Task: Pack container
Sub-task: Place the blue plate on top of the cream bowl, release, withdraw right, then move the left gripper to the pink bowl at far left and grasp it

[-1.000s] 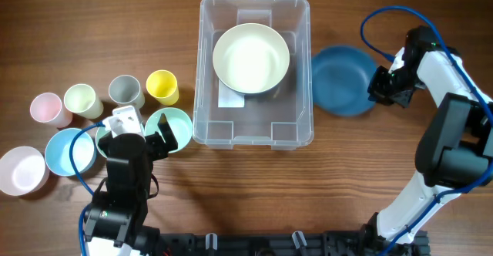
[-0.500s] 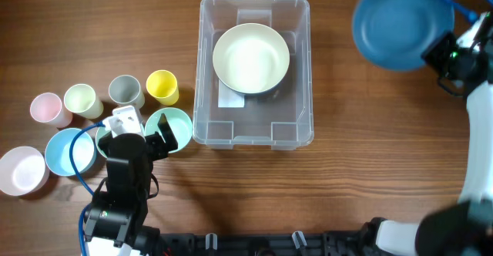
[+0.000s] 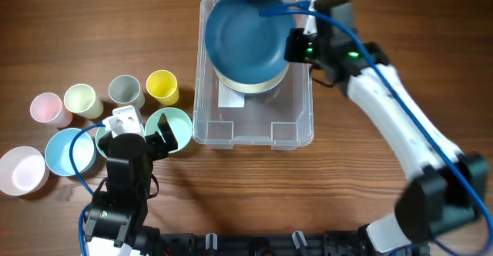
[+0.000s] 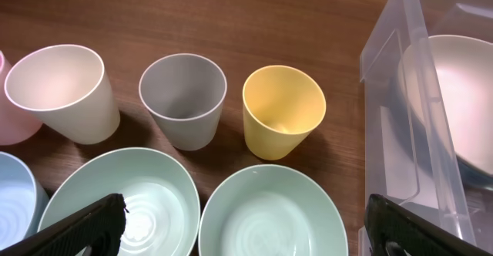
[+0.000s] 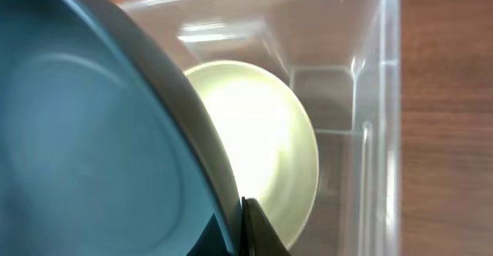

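Note:
The clear plastic container stands at the table's middle with a cream bowl inside; the bowl also shows in the right wrist view. My right gripper is shut on the rim of a dark blue bowl and holds it over the container, above the cream bowl. The blue bowl fills the left of the right wrist view. My left gripper is open and empty above two mint green bowls, left of the container.
Left of the container stand a yellow cup, a grey cup, a pale green cup and a pink cup. A light blue bowl and a pale pink bowl sit at the front left.
My right arm lifted the dark blue bowl from the table right of the container, swung it up and left, and now holds it over the container. The left arm has not moved.

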### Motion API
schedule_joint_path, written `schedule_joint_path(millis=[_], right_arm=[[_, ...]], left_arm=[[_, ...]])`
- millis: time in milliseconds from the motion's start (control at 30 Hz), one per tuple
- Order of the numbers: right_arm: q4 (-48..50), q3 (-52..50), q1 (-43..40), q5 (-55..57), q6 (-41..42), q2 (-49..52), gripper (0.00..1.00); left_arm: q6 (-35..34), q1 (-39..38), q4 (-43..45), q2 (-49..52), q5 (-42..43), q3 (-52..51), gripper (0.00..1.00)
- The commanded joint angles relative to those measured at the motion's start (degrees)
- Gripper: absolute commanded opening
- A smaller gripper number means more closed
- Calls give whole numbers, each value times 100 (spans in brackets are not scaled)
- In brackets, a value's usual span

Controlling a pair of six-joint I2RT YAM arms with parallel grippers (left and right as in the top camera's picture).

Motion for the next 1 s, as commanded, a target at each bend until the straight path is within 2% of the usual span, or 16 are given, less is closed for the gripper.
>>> schedule_joint_path(millis=[0, 33, 133, 267, 400, 567, 633, 667, 767, 867, 967], right_arm=[[400, 66, -37, -199, -24, 273, 29], [485, 92, -37, -354, -190, 214, 47], [492, 267, -120, -337, -282, -192, 59], [407, 356, -597, -223, -201, -861, 64], [-118, 356, -1808, -214, 131, -1362, 66], [-1137, 352, -3464, -214, 236, -1217, 68], [-1512, 343, -3958, -214, 323, -1010, 72], [-1665, 343, -4148, -214, 317, -881, 77], [-1956, 343, -4387, -212, 321, -588, 100], [-1991, 343, -4426, -214, 321, -345, 99], [-1991, 343, -4424, -216, 323, -223, 100]], left_arm=[[-28, 46, 11, 0, -92, 74, 100], [-31, 46, 11, 0, -92, 74, 100], [-28, 46, 11, 0, -92, 74, 100], [-28, 46, 11, 0, -92, 74, 100], [-31, 46, 11, 0, -92, 74, 100], [-31, 46, 11, 0, -92, 74, 100], [-31, 46, 11, 0, -92, 74, 100], [-28, 46, 11, 0, -92, 74, 100], [-31, 46, 308, 0, -109, 74, 100], [-44, 46, 389, 0, -46, 74, 100], [-55, 46, 387, 0, 520, 74, 100]])
